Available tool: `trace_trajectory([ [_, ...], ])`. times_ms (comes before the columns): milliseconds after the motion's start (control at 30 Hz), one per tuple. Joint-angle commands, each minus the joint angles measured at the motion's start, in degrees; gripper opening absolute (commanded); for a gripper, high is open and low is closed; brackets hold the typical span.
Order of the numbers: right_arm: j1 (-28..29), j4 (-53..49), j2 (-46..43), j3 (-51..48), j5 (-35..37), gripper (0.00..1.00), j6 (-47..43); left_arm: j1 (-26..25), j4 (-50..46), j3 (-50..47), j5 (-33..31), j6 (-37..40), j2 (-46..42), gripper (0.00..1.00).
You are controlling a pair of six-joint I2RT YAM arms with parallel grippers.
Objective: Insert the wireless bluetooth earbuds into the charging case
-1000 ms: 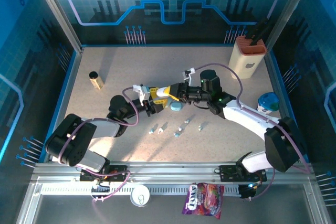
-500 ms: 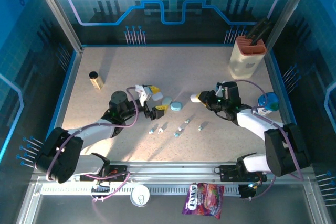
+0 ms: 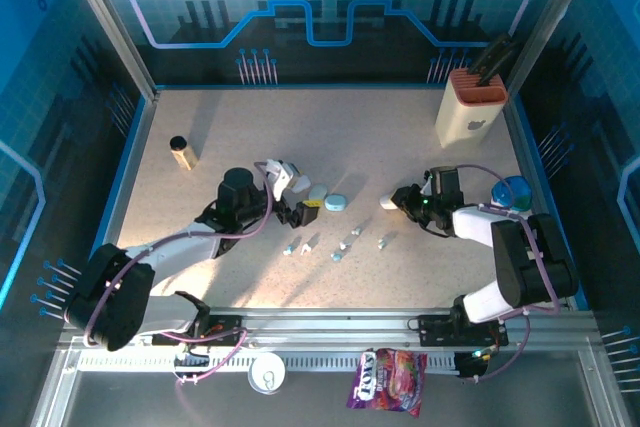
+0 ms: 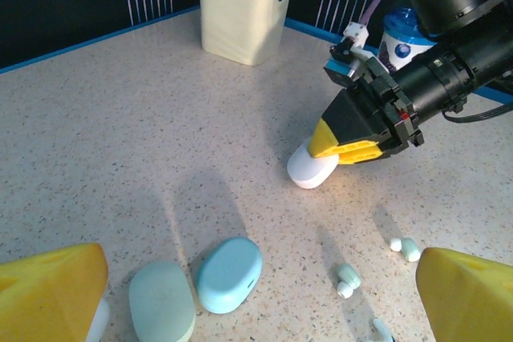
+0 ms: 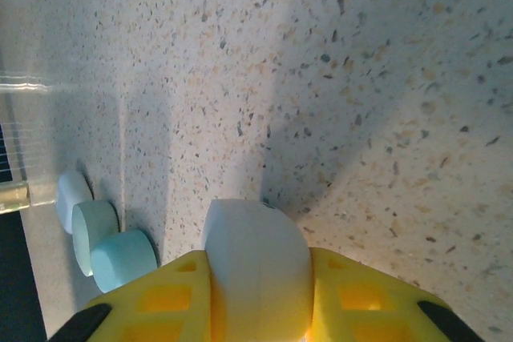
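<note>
Earbuds (image 3: 345, 244) on open table (image 3: 330, 137), edges well apart

The right end effector (image 5: 260, 268) clamps a white case (image 5: 252, 234); three other cases (image 5: 94, 234) sit left.

Tiny white-and-teal earbuds (image 3: 345, 244) lie scattered loose near the closed blue case (image 3: 336, 203) — a white case (image 4: 309, 172) sits to its right.

The table (image 4: 120, 118) looks matt, speckled like stone; the white case (image 4: 311, 171) and blue case (image 4: 228, 274) are smooth, satiny plastic.
</note>
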Motion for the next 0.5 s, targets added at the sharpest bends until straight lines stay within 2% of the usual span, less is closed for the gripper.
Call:
trace_trajectory([
  [0, -0.8, -5.0, -2.1, 0.8, 3.2, 0.42, -4.9, -1.3, -6.0, 3.9, -4.5, 1.3, 0.3, 0.99],
  [67, -0.8, -8.8, -4.3, 1.6, 5.3, 0.55, -7.4, -2.0, -9.2, 5.8, -7.2, 0.5, 1.0, 0.99],
  [200, -0.4, -15.5, -9.2, 3.6, 8.4, 0.71, -13.5, -2.3, -13.1, 8.1, -12.2, -2.2, 1.8, 0.99],
  [333, 2.6, -22.5, -13.0, 6.7, 12.0, 0.77, -21.6, -1.5, -14.1, 8.5, -16.5, -6.6, 1.9, 0.99],
  [467, 8.5, -30.3, -12.7, 13.8, 13.1, 0.78, -34.5, 3.8, -13.8, 7.1, -15.8, -15.9, 0.7, 0.99],
])
